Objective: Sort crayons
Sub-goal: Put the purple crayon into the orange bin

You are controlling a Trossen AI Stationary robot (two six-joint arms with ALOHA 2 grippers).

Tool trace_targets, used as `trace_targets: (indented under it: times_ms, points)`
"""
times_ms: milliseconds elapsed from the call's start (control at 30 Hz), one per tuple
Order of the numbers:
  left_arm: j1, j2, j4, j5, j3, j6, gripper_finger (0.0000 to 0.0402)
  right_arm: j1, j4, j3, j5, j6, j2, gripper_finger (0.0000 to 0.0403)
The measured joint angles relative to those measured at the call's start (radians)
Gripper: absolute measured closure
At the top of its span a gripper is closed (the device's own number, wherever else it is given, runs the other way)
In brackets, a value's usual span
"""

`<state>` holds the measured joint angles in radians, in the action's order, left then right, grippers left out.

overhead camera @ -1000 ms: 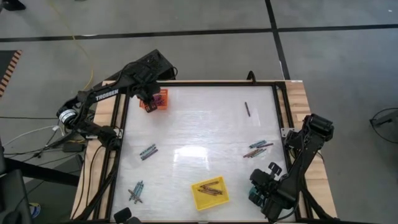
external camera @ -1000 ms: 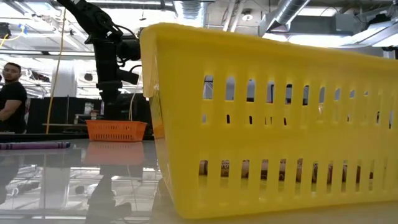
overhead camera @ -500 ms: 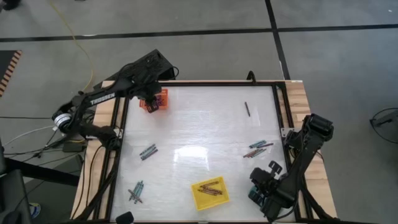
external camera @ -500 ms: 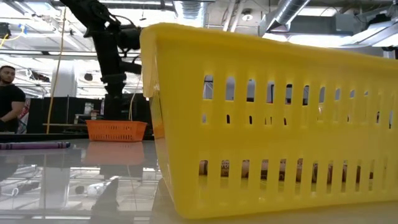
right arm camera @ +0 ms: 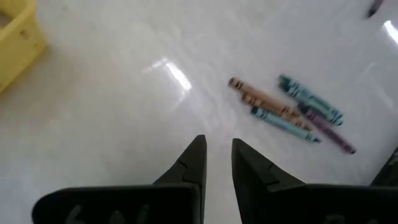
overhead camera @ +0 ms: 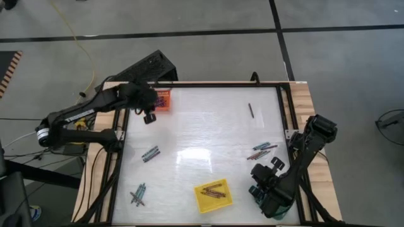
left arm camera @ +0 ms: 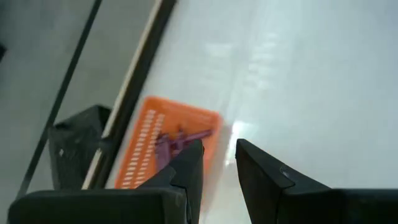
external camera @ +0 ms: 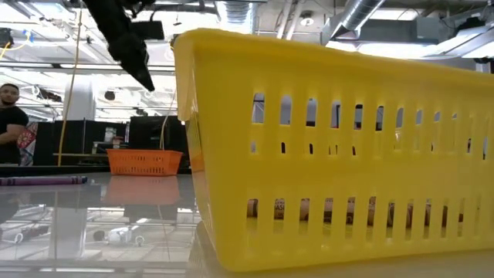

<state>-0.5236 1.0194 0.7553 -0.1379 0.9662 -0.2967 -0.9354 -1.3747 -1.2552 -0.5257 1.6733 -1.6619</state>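
White tabletop (overhead camera: 202,126): crayons (left arm camera: 180,139) (in orange tray (left arm camera: 152,152)) beside empty, slightly parted left end effector (left arm camera: 214,168).

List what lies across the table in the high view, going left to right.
left gripper → orange tray → yellow tray → lone dark crayon → right gripper
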Motion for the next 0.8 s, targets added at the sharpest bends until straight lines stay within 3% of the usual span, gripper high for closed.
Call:
trace_targets:
  times_ms: [233, 400, 600, 800]
  points:
    - [0.227, -0.045, -0.014, 0.167, -0.038, 0.041, 0.0317, 0.062, -0.01, 0.0, -0.052, -0.081, 0.0, 0.0334]
    - [0.405, -0.046, -0.085, 0.177, -0.119, 0.098, 0.0317, 0.125, -0.011, 0.0, -0.071, -0.146, 0.019, 0.0334]
    - [0.577, -0.046, -0.312, 0.177, -0.248, 0.152, 0.0317, 0.238, -0.012, 0.0, -0.111, -0.259, 0.079, 0.0324]
    - [0.679, -0.036, -0.581, 0.174, -0.369, 0.193, 0.0317, 0.394, -0.02, 0.0, -0.133, -0.382, 0.151, 0.0296]
